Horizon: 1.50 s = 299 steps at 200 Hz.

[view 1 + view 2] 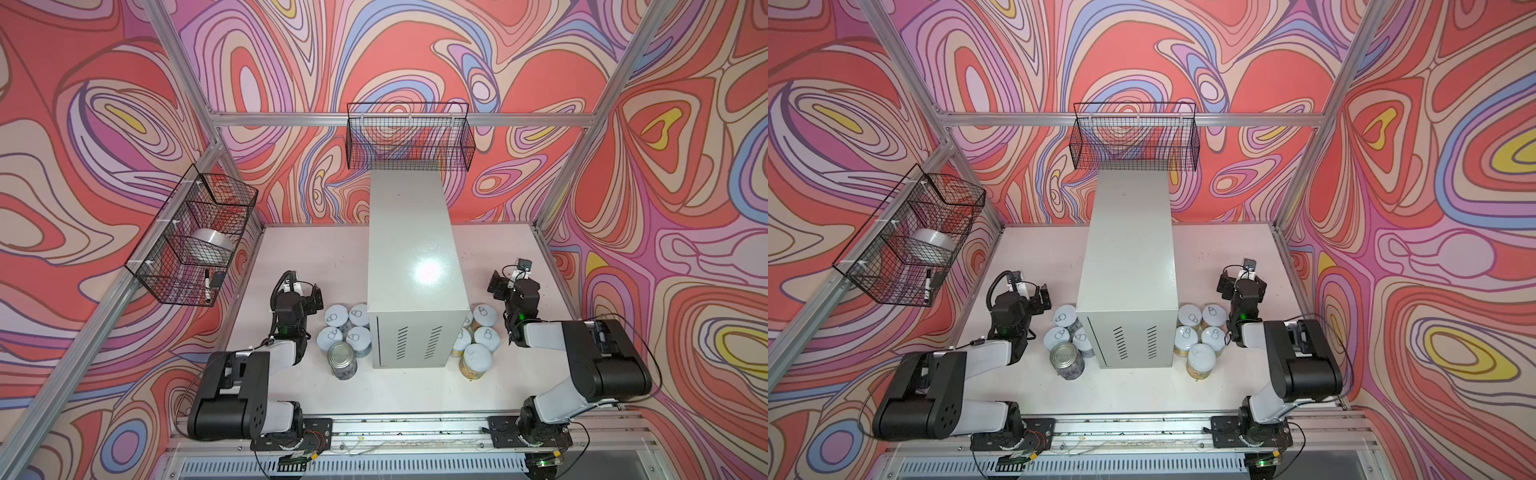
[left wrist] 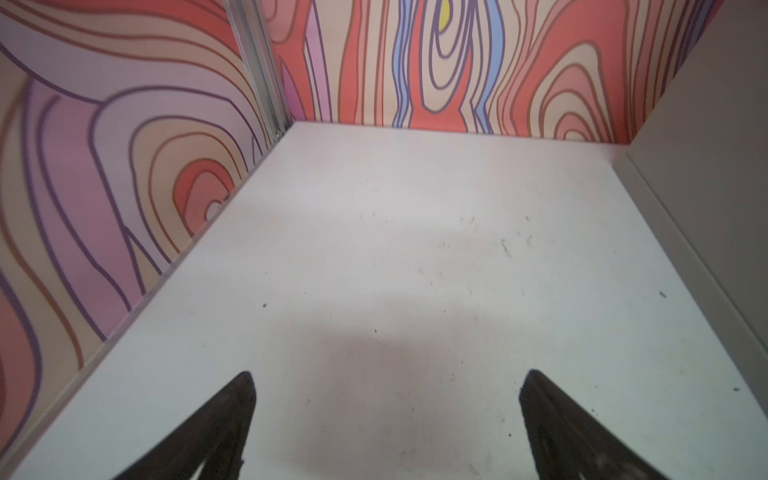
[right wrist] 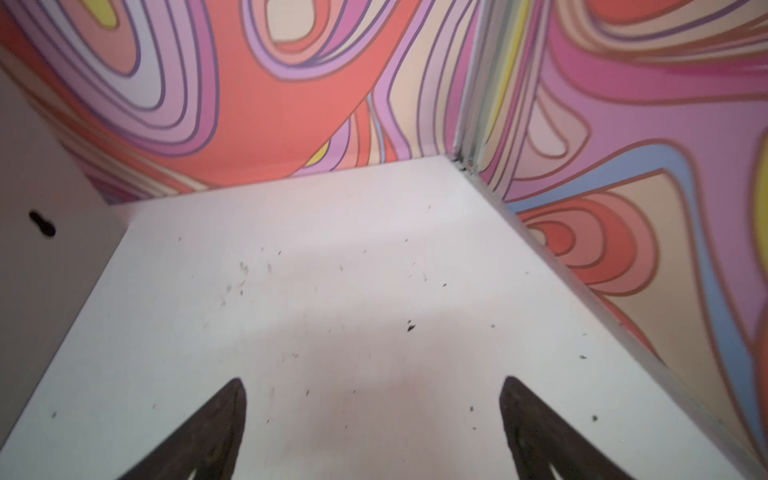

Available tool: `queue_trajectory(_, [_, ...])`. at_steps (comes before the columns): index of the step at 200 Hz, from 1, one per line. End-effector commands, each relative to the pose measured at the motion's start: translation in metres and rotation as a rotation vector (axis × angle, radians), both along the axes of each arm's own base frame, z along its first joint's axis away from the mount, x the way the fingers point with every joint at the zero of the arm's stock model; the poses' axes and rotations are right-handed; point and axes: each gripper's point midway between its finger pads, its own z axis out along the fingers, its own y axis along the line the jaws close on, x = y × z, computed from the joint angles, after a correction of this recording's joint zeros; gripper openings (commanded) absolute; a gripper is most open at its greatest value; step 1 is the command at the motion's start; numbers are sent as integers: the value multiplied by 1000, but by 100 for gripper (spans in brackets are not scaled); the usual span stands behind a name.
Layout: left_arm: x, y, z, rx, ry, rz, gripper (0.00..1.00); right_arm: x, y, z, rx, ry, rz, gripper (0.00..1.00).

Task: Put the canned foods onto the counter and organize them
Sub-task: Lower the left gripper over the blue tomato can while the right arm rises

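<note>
Jaws of left gripper (image 2: 388, 374) and right gripper (image 3: 374, 379) are standing wide, empty. Just beside each, canned foods (image 1: 336, 316) are sitting, flanking the counter (image 1: 409, 249). They are probably rigid, smooth and fairly heavy, so gripping across the round sides seems best.

— Where does the cabinet (image 1: 409, 266) stand?
— Mid-bench (image 1: 299, 257), its far end under the rear basket (image 1: 409, 137) on the back wall.
— And the cans?
— The left cans (image 1: 347, 332), five, sit on the bench just left of the cabinet's near end. The right cans (image 1: 1200, 336), also five, sit just right of it.
— The hands?
— The left hand (image 2: 386, 376) and right hand (image 3: 372, 380) each hang over bare bench behind their own cluster.
— Anything else?
— A side basket (image 1: 191, 237) on the left wall holds a tape roll (image 1: 212, 249) and a marker (image 1: 206, 284).
</note>
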Motion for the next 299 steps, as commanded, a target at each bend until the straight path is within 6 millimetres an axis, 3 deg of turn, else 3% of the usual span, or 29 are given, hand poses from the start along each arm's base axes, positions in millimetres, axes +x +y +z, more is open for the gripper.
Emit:
queue_trajectory(1, [-10, 13, 27, -19, -42, 89, 100, -13, -29, 21, 23, 45, -207, 98])
queue_trajectory(20, [-24, 20, 51, -107, -112, 169, 100, -14, -35, 47, 35, 55, -259, 98])
queue_trajectory(38, [-37, 26, 54, -243, -71, 258, 100, -14, -33, 62, 99, 67, -266, 98])
queue_trajectory(49, [-39, 15, 50, -308, -3, 226, 100, -12, -28, 68, 152, 77, -249, 98])
queue_trajectory(53, [-35, 10, 63, -330, -9, 209, 100, -11, -24, 67, 173, 95, -234, 98])
queue_trajectory(81, [-47, -23, 81, -360, 104, 134, 100, -6, 5, 68, 277, 210, -98, 98])
queue_trajectory(105, [-74, -48, 83, -339, 239, 91, 100, -12, 24, 65, 357, 321, -33, 98])
queue_trajectory(136, [-116, -55, 87, -363, 314, 70, 100, -27, 47, 75, 428, 380, 70, 98])
queue_trajectory(175, [-159, -69, 76, -453, 407, 18, 100, -53, 72, 91, 398, 410, 156, 98])
queue_trajectory(210, [-182, -76, 61, -426, 460, -10, 100, -65, 93, 85, 384, 445, 201, 98])
queue_trajectory(258, [-188, -105, 40, -429, 535, -148, 100, -67, 102, 79, 404, 449, 247, 98])
queue_trajectory(299, [-188, -137, 33, -451, 557, -294, 100, -68, 108, 70, 422, 459, 277, 99])
